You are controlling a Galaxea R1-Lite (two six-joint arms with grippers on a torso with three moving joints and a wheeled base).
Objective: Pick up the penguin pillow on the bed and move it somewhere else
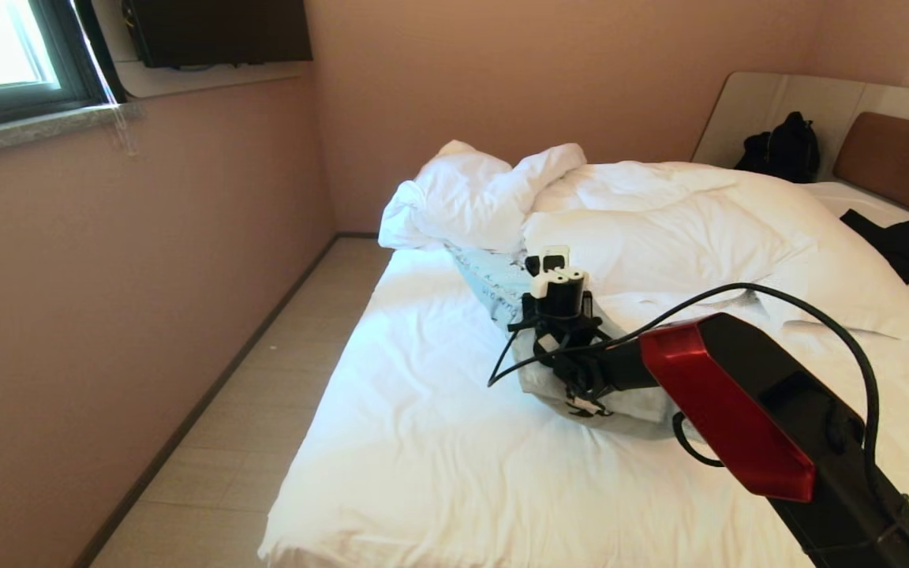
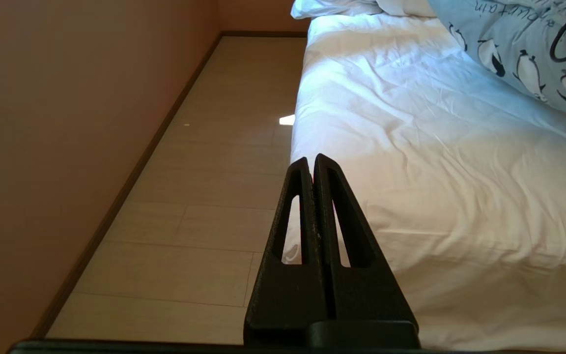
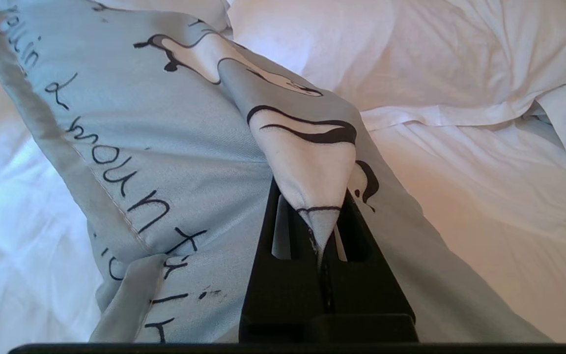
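Right gripper (image 3: 323,216) clenched on a pinched fold of the penguin pillow (image 3: 175,162), so cloth bunches upward over the bed (image 1: 423,442); left gripper (image 2: 314,164) clenched empty, parked at bedside.

Pinkish-tan walls (image 1: 147,260) enclose the room. A dark-framed window (image 1: 5,55) at ten o'clock lets in bright daylight above a grey stone sill (image 1: 36,130). Pale floor tiles (image 1: 265,394) run along a dark skirting board (image 1: 210,394). A dark television (image 1: 218,31) hangs at eleven o'clock.
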